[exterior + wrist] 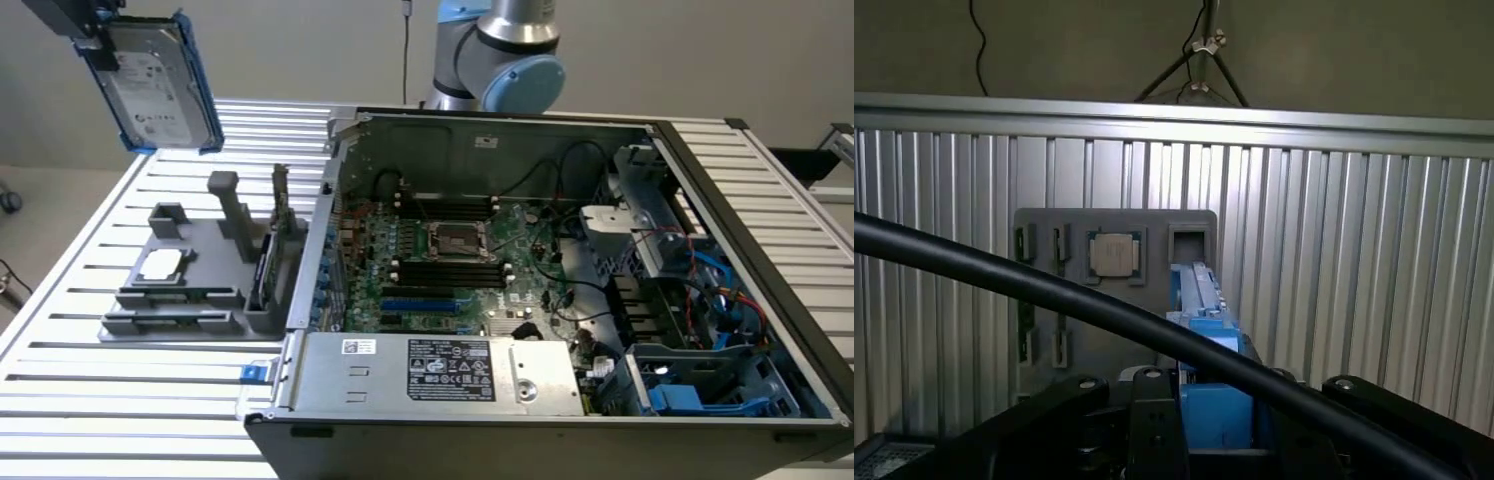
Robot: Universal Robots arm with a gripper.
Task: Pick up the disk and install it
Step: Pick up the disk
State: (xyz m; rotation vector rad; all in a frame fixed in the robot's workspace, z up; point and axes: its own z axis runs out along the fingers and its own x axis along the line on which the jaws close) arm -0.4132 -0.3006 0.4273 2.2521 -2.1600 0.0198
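Item 1: bench (80, 400), silver metal, top built of parallel slats with dark grooves between them. Carries 2 things.
Item 2: grey holder block (187, 300), at 9 o'clock in the exterior view, with upright posts and recessed slots.
Item 3: open computer case (441, 145), from centre to 3 o'clock, just beside the block, its interior exposed.

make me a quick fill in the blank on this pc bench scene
The black tool grips a silver-grey rectangular hard drive framed by a ____ plastic bracket. The drive is held in the air ____ the grey plastic fixture. The open black metal computer case sits on the exterior view's ____ of that fixture.
Missing words: blue; above; right.
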